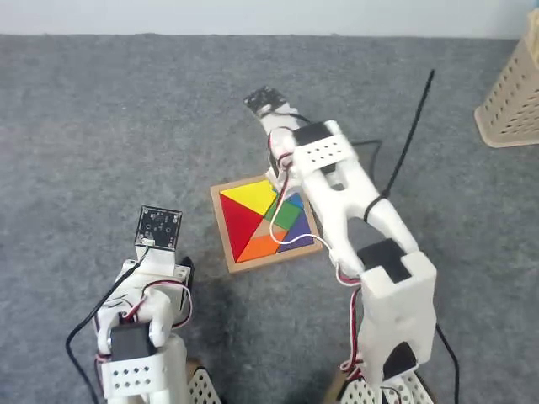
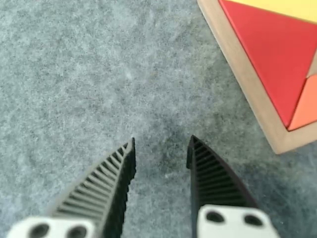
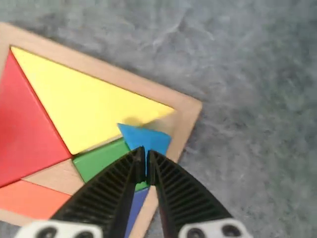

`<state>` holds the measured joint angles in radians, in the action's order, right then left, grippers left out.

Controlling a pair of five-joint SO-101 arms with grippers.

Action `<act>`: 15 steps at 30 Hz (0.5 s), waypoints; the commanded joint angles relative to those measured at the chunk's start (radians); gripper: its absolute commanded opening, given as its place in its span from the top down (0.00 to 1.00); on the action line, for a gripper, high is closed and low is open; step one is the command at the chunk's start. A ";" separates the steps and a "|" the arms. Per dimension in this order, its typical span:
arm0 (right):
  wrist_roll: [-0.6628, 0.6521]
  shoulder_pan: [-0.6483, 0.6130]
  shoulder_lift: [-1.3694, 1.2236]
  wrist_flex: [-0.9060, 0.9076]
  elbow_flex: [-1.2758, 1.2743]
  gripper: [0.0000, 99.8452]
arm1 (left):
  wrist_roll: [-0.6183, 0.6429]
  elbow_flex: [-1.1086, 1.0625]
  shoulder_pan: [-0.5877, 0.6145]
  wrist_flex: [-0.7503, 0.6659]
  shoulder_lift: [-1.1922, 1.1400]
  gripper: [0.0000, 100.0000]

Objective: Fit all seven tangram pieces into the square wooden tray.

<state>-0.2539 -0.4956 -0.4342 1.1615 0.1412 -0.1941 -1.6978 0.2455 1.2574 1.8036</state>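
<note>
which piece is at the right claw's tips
The small blue triangle, at the tips of the right claw; the others lie flat in the square wooden tray.

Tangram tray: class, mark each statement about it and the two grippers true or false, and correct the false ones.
1. The left gripper is open over the grey carpet, beside the wooden tray. True.
2. The red triangle lies edge to edge with the yellow triangle inside the tray. True.
3. The right gripper is wide open over bare carpet, far from the tray. False: it is shut, with its tips at the blue triangle near one corner of the tray.
4. The yellow triangle lies on the carpet outside the tray. False: it sits in the tray, along one rim.
</note>
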 commanded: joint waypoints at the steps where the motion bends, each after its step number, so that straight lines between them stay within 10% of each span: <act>1: -0.038 -0.061 0.042 0.021 0.044 0.87 | -0.005 0.012 -0.002 0.005 0.006 0.83; 15: -0.086 -0.071 -0.048 0.004 0.048 0.84 | -0.005 0.012 -0.002 0.005 0.006 0.83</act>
<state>-0.3168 -0.5631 -0.4941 1.1615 0.1427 -0.1941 -1.6978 0.2455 1.2574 1.8036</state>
